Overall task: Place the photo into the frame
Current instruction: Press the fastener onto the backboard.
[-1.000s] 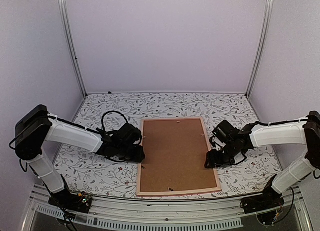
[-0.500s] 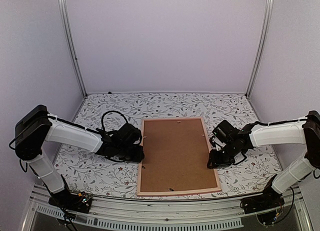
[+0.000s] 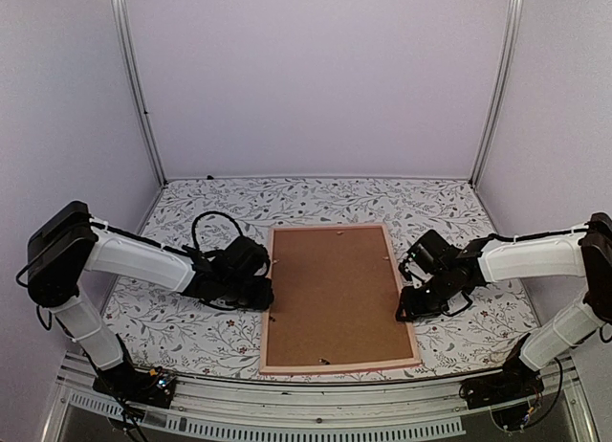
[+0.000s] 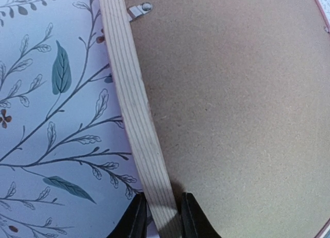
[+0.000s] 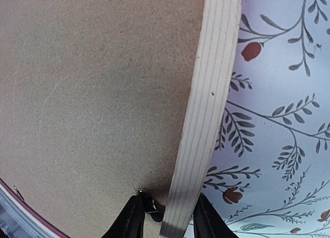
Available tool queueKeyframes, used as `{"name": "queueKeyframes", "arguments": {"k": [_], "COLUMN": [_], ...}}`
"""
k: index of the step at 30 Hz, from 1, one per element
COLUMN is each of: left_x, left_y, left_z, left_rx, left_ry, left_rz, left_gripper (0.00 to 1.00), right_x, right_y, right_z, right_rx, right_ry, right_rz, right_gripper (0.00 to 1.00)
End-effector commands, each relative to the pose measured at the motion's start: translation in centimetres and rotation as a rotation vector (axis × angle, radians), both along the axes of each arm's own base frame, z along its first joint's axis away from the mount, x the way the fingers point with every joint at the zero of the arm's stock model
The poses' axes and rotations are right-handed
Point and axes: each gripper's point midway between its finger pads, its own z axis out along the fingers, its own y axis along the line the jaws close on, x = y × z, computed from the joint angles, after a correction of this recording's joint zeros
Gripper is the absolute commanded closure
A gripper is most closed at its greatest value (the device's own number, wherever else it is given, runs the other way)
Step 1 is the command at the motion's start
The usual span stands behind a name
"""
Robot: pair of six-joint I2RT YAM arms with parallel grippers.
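Well, my left pincer [image 4: 161, 222] pinches the frame [image 4: 136, 119] rail (backing [image 4: 237, 119] up); my right pincer [image 5: 166, 220] straddles it, grip unclear.

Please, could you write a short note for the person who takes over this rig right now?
Left pincer: shut on the left rail of the pink-edged rectangular wooden picture frame.
Right pincer: straddles the right rail; firm grip not certain.
Frame: face down on the floral table, plain brown hardboard backing seated in it.
Dark photo print: not visible, perhaps under the backing.
Done: backing in place.
To do: confirm the photo is inside, probably turn the frame face up.
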Motion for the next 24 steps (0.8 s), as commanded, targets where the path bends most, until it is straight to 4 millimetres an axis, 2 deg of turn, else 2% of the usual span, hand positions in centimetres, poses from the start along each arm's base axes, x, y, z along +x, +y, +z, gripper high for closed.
{"name": "queueKeyframes", "arguments": {"k": [1,9,15,17,20,24], "left_x": [-0.6,-0.5,-0.5,-0.4,-0.4,-0.3], "left_y": [0.9,1.3,1.3,1.3,1.3,1.2], "left_z": [-0.6,-0.4,-0.3,-0.2,-0.3,-0.3], "left_rx": [0.030,0.034,0.033,0.035,0.036,0.036], "left_ry": [0.013,0.007,0.004,0.003,0.004,0.004], "left_rz": [-0.009,0.000,0.002,0.003,0.002,0.000], "left_gripper": [0.76,0.76,0.76,0.75,0.75,0.75], "right_x": [-1.0,-0.6,0.2,0.5,1.0,1.3], "right_y": [0.3,0.3,0.6,0.4,0.2,-0.3], "right_z": [-2.3,-2.4,-1.3,-1.0,-0.4,-0.1], "right_rx": [0.008,0.047,0.084,0.091,0.114,0.126], "right_ry": [0.007,0.000,-0.008,-0.011,-0.017,-0.019], "right_rz": [0.086,0.093,0.075,0.064,0.045,0.033], "right_gripper": [0.77,0.77,0.55,0.52,0.51,0.56]}}
